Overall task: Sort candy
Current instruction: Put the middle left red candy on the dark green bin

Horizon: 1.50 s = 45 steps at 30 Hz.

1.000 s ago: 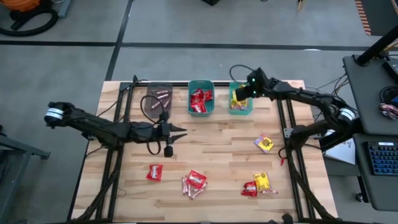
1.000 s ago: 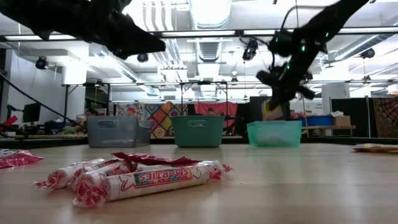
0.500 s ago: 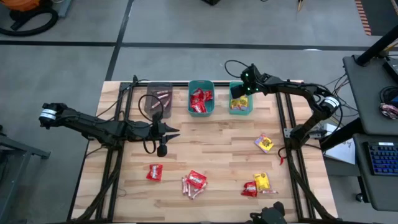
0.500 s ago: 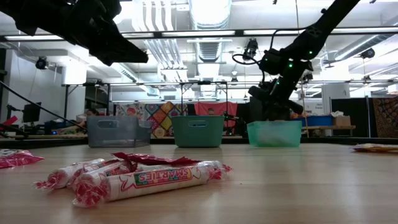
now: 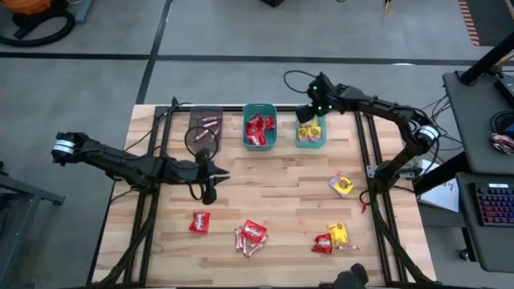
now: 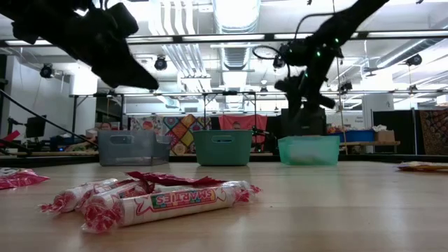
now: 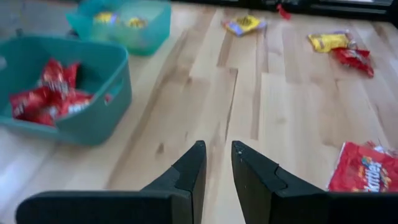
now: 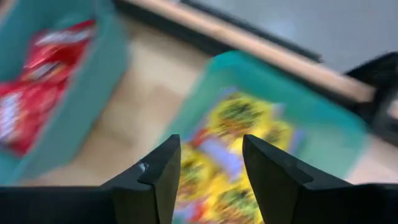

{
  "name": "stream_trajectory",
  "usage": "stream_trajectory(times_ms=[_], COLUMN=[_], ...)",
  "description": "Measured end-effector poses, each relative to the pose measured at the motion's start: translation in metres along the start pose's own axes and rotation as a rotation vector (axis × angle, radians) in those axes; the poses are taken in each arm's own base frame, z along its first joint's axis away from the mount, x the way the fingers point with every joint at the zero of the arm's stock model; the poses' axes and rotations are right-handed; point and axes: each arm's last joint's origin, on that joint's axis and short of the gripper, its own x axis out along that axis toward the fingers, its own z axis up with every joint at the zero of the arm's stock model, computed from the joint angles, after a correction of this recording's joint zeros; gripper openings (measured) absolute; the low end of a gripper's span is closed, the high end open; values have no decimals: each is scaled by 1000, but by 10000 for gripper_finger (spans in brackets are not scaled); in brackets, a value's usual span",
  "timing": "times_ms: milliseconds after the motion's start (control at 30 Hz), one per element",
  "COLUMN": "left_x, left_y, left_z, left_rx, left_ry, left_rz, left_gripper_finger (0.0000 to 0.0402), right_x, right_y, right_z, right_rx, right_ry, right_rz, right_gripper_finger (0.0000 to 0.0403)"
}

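Candy sorting, mid-drop: I hold my right gripper (image 5: 307, 119), jaws parted and empty, above the light teal bin (image 5: 311, 143) where yellow packets (image 8: 239, 118) collect; left gripper (image 5: 222, 175), nearly closed and empty, waits nearer me.

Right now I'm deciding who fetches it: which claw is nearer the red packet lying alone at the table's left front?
Left. The left claw hovers just behind the red packet; the right claw is over the far yellow-candy bin.

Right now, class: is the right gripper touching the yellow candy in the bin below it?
Apart. The right wrist view shows the right gripper open and empty, above the yellow candy lying in the bin.
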Motion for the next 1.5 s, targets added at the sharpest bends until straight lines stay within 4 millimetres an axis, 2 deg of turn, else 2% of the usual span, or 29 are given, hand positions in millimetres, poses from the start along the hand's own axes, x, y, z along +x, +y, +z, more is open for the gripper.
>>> stream_trajectory(times_ms=[100,233,433,633,833,1067,1300,1500], left_x=[0,-1,-3,0,8,-1,-12,-3], left_y=[-1,-3,-11,-28,-45,-66,-97,-117], left_z=[-3,-3,-8,-19,-30,-38,-45,-50], left_rx=[-35,-82,-173,-297,-433,-552,-528,-483], left_ry=[29,44,84,162,281,600,839,901], left_rz=[-16,-68,-108,-145,-127,68,263,339], left_gripper_finger=[62,61,61,61,61,61,61,61], right_x=[-7,-16,-34,-47,-49,-52,-61,-63], right_y=[24,62,114,151,166,175,184,186], right_z=[-4,-23,-64,-111,-154,-193,-211,-215], right_rx=[-68,-173,-311,-432,-513,-535,-563,-580], right_ry=[41,84,150,232,320,397,408,404], right_rz=[82,153,246,310,323,318,348,349], right_gripper_finger=[161,153,143,149,160,178,185,185])
